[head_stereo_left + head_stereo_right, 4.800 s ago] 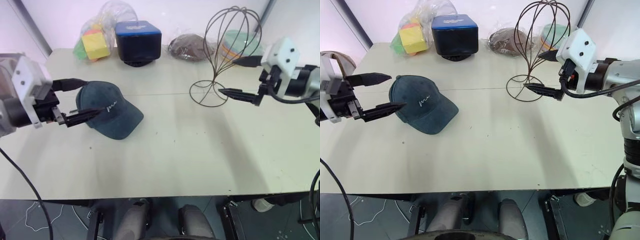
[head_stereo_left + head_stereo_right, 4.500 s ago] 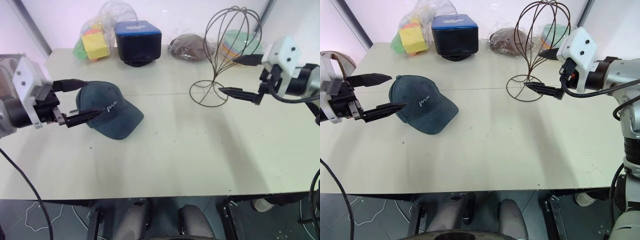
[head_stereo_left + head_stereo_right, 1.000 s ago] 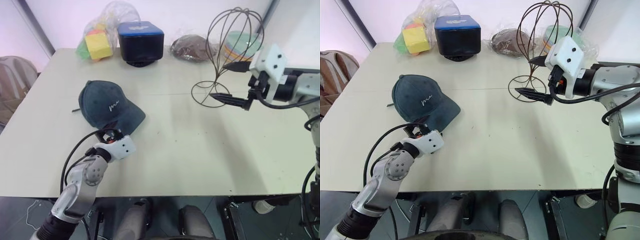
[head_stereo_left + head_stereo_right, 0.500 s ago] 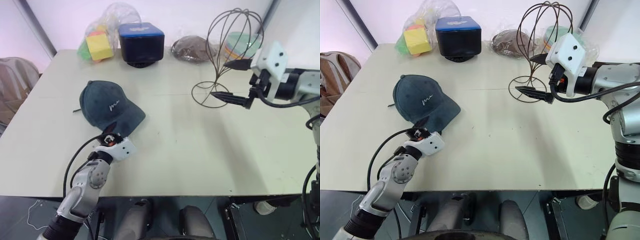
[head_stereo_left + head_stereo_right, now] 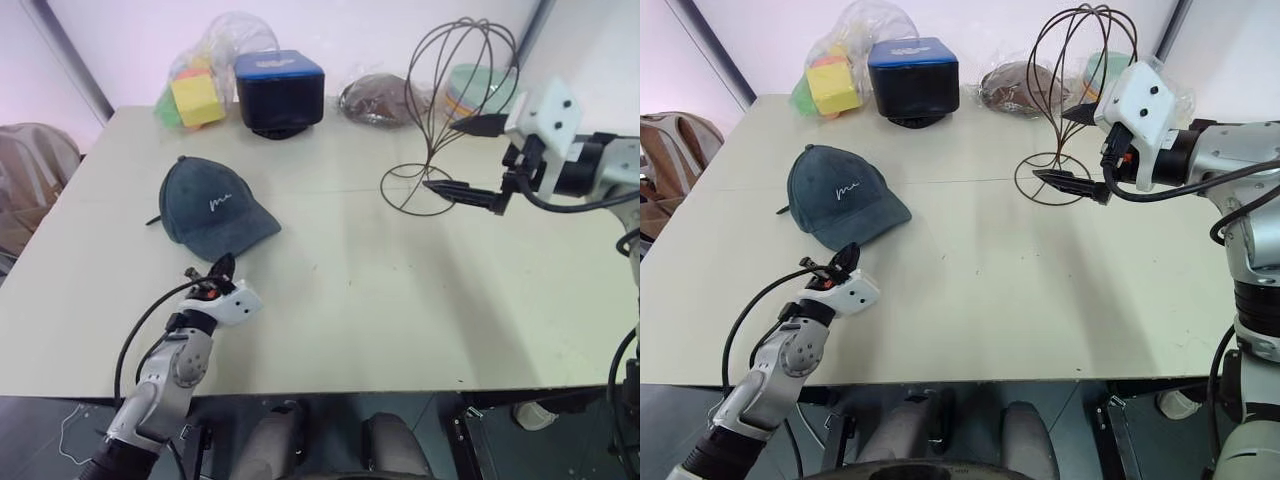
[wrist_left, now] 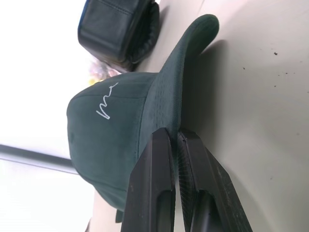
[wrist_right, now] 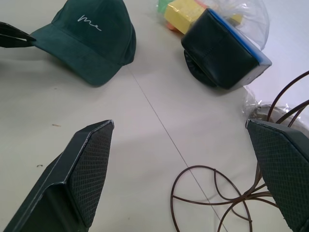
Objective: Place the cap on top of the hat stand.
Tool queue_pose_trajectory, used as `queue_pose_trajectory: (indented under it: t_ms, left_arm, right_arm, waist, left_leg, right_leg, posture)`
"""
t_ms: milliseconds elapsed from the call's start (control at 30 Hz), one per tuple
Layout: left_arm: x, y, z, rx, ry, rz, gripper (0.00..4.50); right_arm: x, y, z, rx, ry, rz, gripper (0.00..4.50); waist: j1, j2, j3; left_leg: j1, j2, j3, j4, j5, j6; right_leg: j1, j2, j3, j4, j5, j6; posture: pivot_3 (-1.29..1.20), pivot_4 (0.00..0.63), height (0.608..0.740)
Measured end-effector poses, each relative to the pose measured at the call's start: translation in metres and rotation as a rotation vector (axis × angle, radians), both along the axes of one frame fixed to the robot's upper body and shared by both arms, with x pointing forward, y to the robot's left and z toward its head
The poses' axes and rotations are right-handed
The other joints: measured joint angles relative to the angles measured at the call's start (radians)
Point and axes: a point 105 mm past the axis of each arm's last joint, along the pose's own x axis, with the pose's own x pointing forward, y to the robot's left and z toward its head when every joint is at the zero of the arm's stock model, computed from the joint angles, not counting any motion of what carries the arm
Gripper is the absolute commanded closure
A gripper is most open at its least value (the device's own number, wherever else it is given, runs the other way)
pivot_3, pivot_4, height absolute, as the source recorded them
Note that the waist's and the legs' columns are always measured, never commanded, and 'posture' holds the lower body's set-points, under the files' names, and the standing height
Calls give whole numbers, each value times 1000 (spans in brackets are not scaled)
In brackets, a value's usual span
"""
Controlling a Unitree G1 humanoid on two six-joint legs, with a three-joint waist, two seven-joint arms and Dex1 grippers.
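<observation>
The dark teal cap [image 5: 205, 205] lies on the table's left half, its brim toward my left gripper. That left gripper [image 5: 224, 263] points level just in front of the brim. Its fingers [image 6: 161, 159] are pressed together, their tips at the brim's edge [image 6: 166, 96], with the fabric pinched between them. The wire hat stand [image 5: 438, 140] stands at the back right. My right gripper [image 5: 440, 157] hovers open beside the stand's stem, one finger above the ring base [image 7: 207, 203] and one higher, holding nothing.
Along the back edge sit a bag of coloured cubes [image 5: 195, 95], a blue-topped box [image 5: 280, 85], a brown fabric lump [image 5: 370, 98] and bagged coloured bowls [image 5: 482, 88]. A beige chair [image 5: 30, 175] stands off the table's left side.
The left gripper has gone from open around the brim to shut, and the brim's edge is now gripped between its tips. Earlier it came round from the cap's left. The right arm has kept still.
</observation>
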Motion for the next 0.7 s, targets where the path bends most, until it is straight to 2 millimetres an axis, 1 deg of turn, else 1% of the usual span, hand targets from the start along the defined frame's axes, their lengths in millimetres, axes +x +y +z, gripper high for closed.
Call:
queue_pose_trajectory:
  t_ms: [133,200,333,433,600,700]
  left_arm:
    - [-2,5,2,16,-41,5,4477]
    - [-2,9,7,30,-74,7,4477]
    - [-2,28,14,61,-123,56,4477]
    - [-2,31,24,69,-183,51,4477]
    - [-2,30,39,69,-265,24,4477]
    - [-2,34,56,78,-329,21,4477]
  right_arm:
    - [0,0,0,0,0,0,0]
    - [0,0,0,0,0,0,0]
    - [0,0,0,0,0,0,0]
    - [0,0,1,0,-2,2,0]
    - [0,0,1,0,0,5,0]
    - [2,-3,1,-1,5,-3,0]
  waist:
    - [-8,-1,1]
    - [-12,-1,1]
    - [-10,-4,3]
    - [-5,-6,4]
    - [8,-10,6]
    - [12,-11,7]
  left_leg:
    - [0,0,0,-1,0,0]
    - [0,0,0,-1,0,0]
    - [-3,0,0,-1,0,0]
    - [-4,-1,0,0,0,0]
    - [-4,-1,0,0,0,0]
    - [-4,-1,0,0,0,0]
  right_leg:
    - [0,0,0,0,0,0]
    - [-1,0,0,0,0,0]
    - [-3,0,0,0,0,0]
    - [-3,-1,-1,-1,0,0]
    - [-3,-1,-1,-1,0,0]
    - [-3,-1,0,-1,0,0]
  posture:
    - [0,150,740]
    - [0,150,740]
    - [0,150,740]
    - [0,150,740]
    - [0,150,740]
    - [0,150,740]
